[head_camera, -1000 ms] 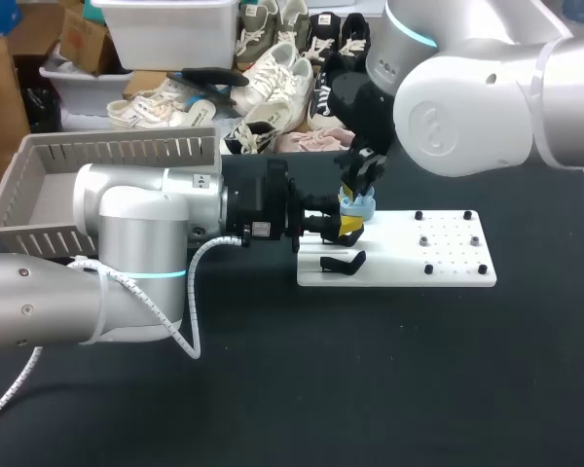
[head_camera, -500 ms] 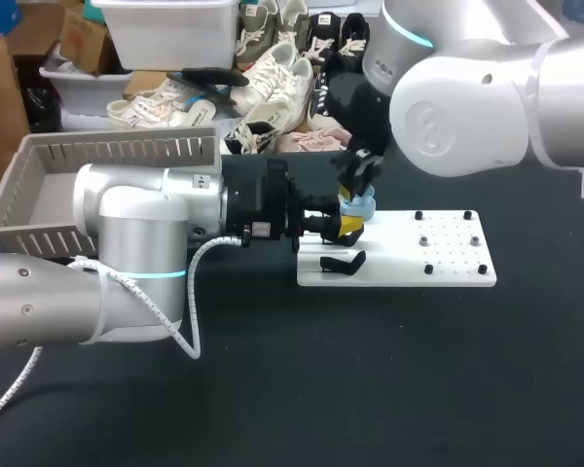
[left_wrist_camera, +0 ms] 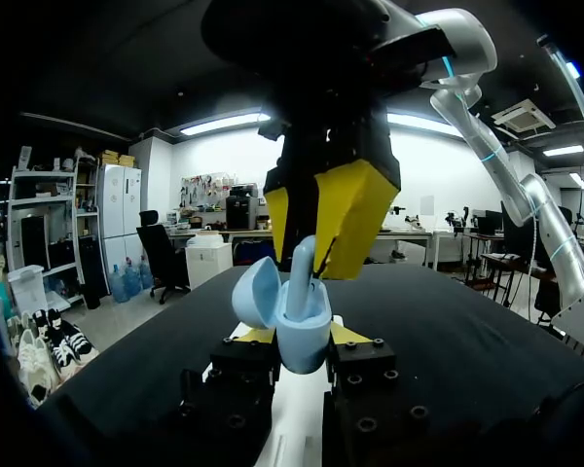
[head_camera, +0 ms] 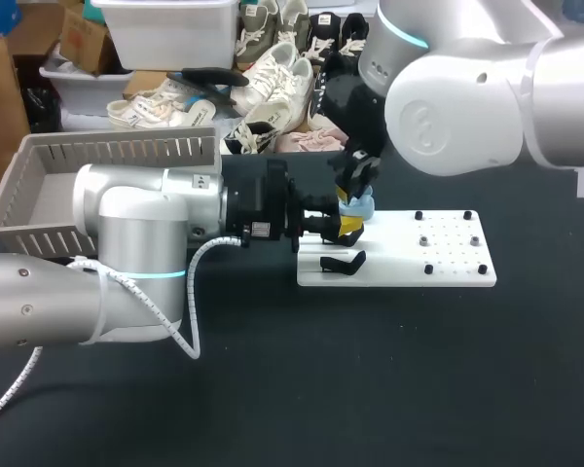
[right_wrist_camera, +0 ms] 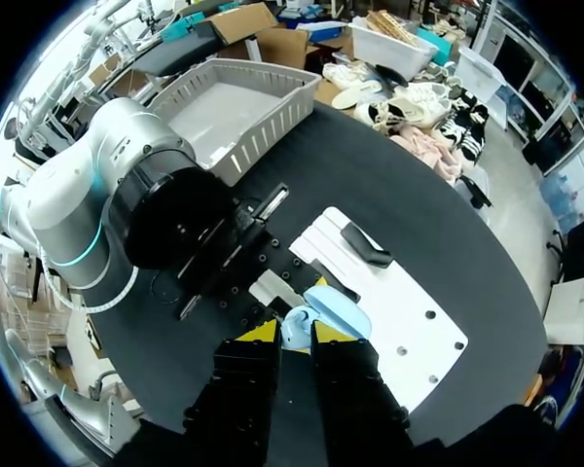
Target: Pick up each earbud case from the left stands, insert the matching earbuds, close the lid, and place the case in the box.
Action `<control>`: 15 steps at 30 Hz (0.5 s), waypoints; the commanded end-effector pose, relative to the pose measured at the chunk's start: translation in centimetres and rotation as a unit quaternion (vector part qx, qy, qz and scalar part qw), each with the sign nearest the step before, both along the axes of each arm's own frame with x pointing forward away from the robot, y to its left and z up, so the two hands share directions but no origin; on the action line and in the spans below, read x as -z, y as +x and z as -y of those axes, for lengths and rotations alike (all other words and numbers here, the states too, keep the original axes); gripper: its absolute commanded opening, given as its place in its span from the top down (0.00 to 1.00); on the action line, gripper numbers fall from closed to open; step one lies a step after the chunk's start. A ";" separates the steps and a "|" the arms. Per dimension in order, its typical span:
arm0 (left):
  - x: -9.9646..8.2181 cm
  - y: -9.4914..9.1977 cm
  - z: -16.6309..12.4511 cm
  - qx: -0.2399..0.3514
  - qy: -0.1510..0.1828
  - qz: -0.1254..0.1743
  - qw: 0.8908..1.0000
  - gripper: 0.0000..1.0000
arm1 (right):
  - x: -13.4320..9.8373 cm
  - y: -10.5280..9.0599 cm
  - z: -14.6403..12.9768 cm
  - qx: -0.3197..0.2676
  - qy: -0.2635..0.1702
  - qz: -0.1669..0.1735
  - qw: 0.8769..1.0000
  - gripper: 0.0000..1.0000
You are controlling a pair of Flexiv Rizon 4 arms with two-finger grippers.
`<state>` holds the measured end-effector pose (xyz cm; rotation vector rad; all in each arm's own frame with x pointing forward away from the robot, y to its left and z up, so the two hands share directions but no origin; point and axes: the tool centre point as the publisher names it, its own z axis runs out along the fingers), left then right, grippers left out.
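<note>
Left wrist view: the pale blue case point(left_wrist_camera: 306, 342) is seen clamped between the yellow tips of the left gripper point(left_wrist_camera: 302, 335). It is gripped low on its body from two sides, so that the mouth is left facing upward and the lid point(left_wrist_camera: 256, 292) is free to hang open to one side of the fingers. Directly above that gripper the right gripper point(left_wrist_camera: 311, 263) is pointed downward, and a slim pale blue earbud point(left_wrist_camera: 301, 277) is pinched by its stem between the drawn-in fingers. Its lower end is set in or just at the case's mouth, though how deep it is seated cannot be told. The case is judged to be held up in this way so that one gripper serves as a vice while the fine insertion is done from above by the other. In the head view both grippers are found together over the end of the white board point(head_camera: 448, 263) nearest the left gripper, with a black stand point(head_camera: 341, 263) lying near that gripper's tips. The grey box point(head_camera: 117, 151) is placed well behind the left gripper, beside its arm — a short carry is expected once the lid is shut. In the right wrist view the case and its open lid are seen just ahead of the right gripper's tips — the approach is judged to be lined up straight along the fingers.
</note>
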<state>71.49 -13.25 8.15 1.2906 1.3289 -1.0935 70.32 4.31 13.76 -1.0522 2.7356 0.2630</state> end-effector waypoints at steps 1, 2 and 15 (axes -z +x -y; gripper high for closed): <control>0.0 0.1 0.1 0.000 -0.002 0.001 1.000 1.00 | 0.0 -0.1 0.0 0.003 -0.001 0.000 1.000 1.00; 0.0 0.1 0.1 0.000 -0.002 0.001 1.000 1.00 | 0.0 -0.1 0.0 0.003 -0.001 -0.001 1.000 1.00; 0.0 0.1 0.1 0.000 -0.002 0.001 1.000 1.00 | 0.2 0.2 0.2 0.008 -0.004 -0.004 1.000 1.00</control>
